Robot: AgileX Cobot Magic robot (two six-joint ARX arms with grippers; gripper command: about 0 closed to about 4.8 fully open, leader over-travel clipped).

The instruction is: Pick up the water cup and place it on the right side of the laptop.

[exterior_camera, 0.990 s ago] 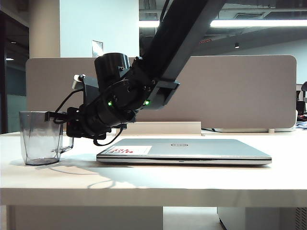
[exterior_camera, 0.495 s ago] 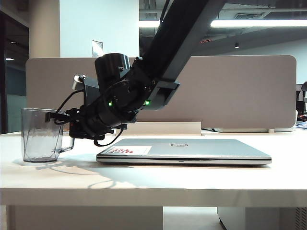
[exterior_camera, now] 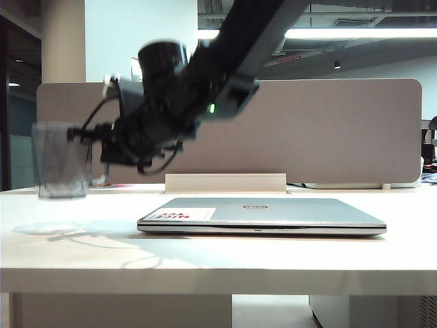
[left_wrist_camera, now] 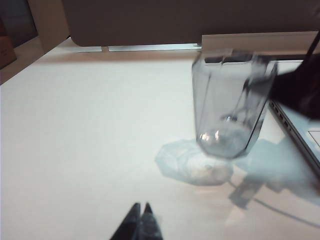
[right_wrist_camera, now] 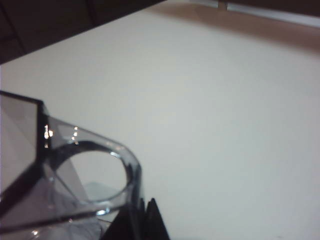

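Note:
The water cup (exterior_camera: 61, 160), smoky and see-through, hangs blurred above the table at the far left of the exterior view, well clear of the surface. My right gripper (exterior_camera: 82, 133) reaches across from the right and is shut on the cup's handle. In the right wrist view the cup's looped handle runs to the right gripper (right_wrist_camera: 146, 201), whose tips pinch the handle. The closed silver laptop (exterior_camera: 263, 213) lies flat to the cup's right. In the left wrist view my left gripper (left_wrist_camera: 140, 206) is shut and empty, away from the lifted cup (left_wrist_camera: 227, 107) and the laptop's edge (left_wrist_camera: 300, 127).
The white table (exterior_camera: 273, 256) has its front edge near the camera. A grey partition panel (exterior_camera: 341, 130) stands along the back. A low white strip (exterior_camera: 225, 182) sits just behind the laptop. The cup's shadow (exterior_camera: 48, 227) lies on the table under it.
The right gripper closed on the cup's handle and the arm rose, lifting the cup off the table. The laptop and the left gripper have not moved.

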